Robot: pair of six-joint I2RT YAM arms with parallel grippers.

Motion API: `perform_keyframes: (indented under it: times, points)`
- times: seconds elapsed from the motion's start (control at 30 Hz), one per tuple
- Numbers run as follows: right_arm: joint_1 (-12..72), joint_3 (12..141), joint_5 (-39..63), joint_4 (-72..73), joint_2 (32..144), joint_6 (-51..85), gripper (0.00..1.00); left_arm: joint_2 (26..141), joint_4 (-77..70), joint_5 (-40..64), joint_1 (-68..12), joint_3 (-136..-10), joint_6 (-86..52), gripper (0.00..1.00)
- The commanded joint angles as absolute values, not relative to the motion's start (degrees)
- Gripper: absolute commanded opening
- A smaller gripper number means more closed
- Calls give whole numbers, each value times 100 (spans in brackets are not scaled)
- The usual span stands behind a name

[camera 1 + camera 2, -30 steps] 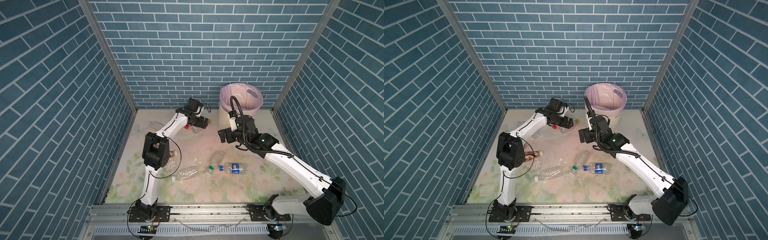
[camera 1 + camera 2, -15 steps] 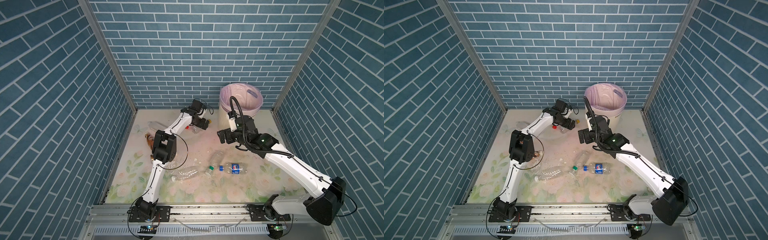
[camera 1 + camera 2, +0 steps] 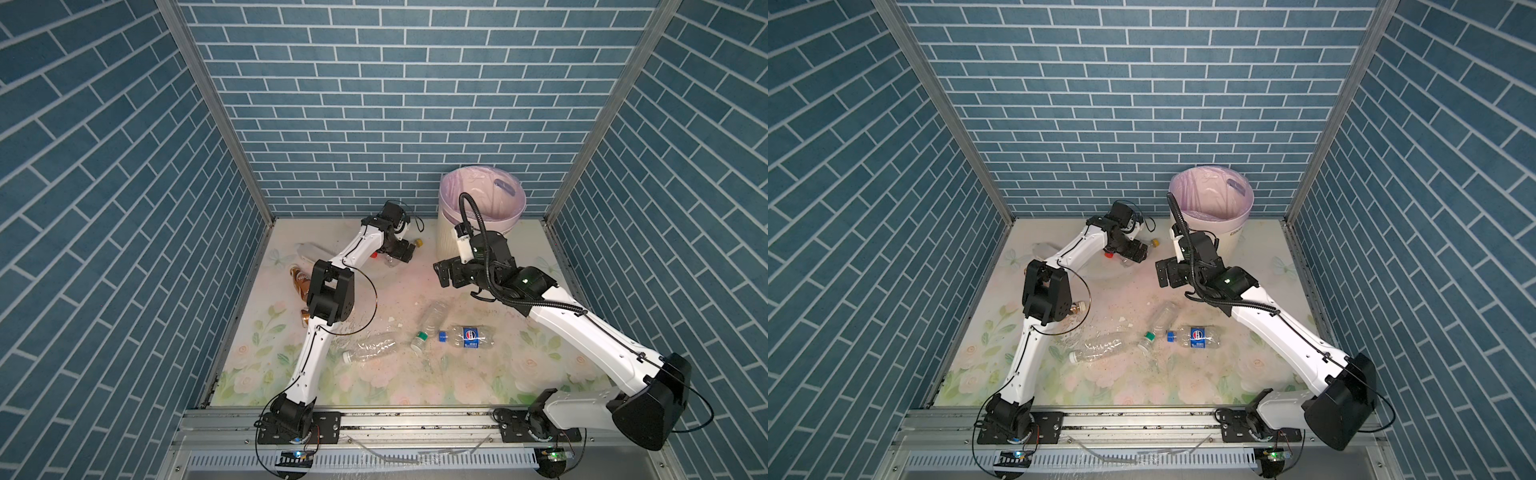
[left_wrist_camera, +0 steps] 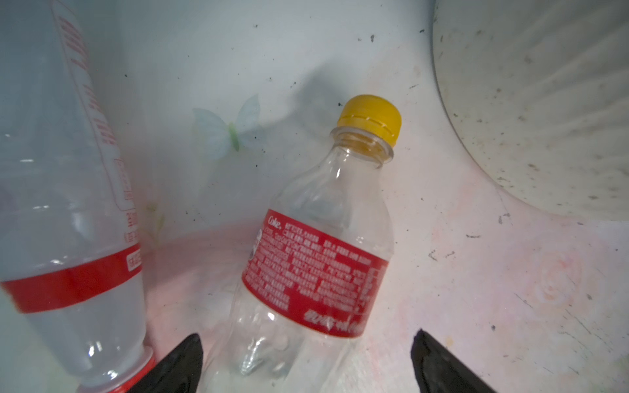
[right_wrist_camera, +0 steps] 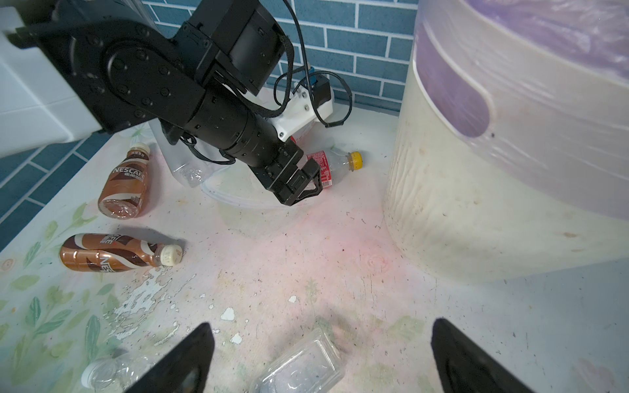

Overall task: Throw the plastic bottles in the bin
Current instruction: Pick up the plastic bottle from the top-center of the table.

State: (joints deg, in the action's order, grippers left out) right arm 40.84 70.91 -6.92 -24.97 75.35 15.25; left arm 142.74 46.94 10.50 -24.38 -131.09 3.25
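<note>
The bin (image 3: 445, 243) stands upright on the surface (image 3: 403, 282), with its pale lilac liner folded over the rim. Just beside its base lies a clear yellow-capped bottle (image 4: 316, 265) with a red label, on its side, cap pointing toward the bin. The left gripper (image 4: 308, 335) is low over the base end of this bottle. Its fingers (image 4: 183, 360) are spread apart on either side of the bottle, with a gap showing on one side, so they are not clamped on it. A red-banded bottle (image 4: 68, 204), also clear, lies next to the yellow-capped one, on the side farther from the bin. The right gripper (image 5: 323, 325) hangs above the surface near the bin, its fingers wide apart and holding nothing. Well apart from the bin, beyond the left arm, two brown bottles (image 5: 124, 187) lie on their sides. Farther out from the bin, a green-capped bottle (image 3: 430, 322), a blue-labelled bottle (image 3: 467, 336) and a crushed clear bottle (image 3: 372, 345) lie close together on the surface
</note>
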Motion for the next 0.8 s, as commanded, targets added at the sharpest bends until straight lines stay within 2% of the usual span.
perform_keyframes:
  times: [0.0,0.37,0.57,0.77]
  points:
    - [4061,7181,-631,-2483,7550,1687,99,14356,4895,1090,-2417,-13017,350,94]
    - [4032,7138,-634,-2472,7462,1688,99,14517,4982,1128,-2416,-13081,352,83]
    - [4016,7143,-585,-2441,7513,1679,99,14511,4985,1308,-2415,-12981,321,71]
    - [3992,7208,-485,-2364,7609,1709,99,14537,5027,1526,-2416,-12944,317,71]
